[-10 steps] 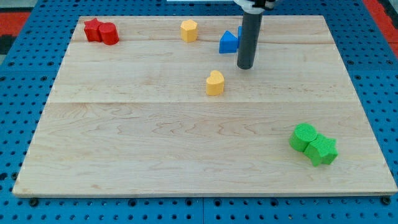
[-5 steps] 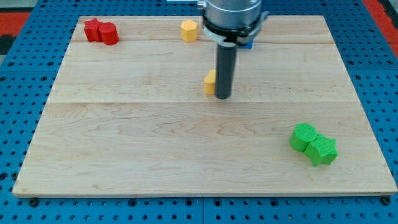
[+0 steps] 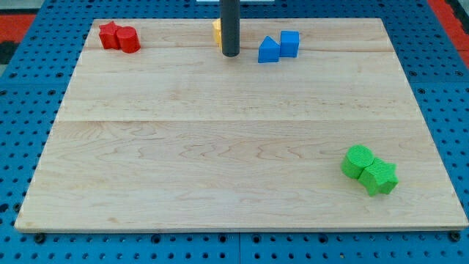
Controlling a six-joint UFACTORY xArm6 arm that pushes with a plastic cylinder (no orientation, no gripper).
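Note:
My tip rests on the wooden board near the view's top, just left of centre. A yellow block shows only as a sliver at the rod's left edge, touching or just behind it; its shape is hidden. To the tip's right lie a blue triangular block and a blue cube, side by side and apart from the rod. No other yellow block shows.
A red star and a red cylinder touch each other at the top left corner. Two green blocks sit together at the lower right. A blue pegboard surrounds the board.
The rod has swung from beside the yellow heart in the board's middle up and left to the top. The heart no longer shows in the middle. The blue blocks are uncovered.

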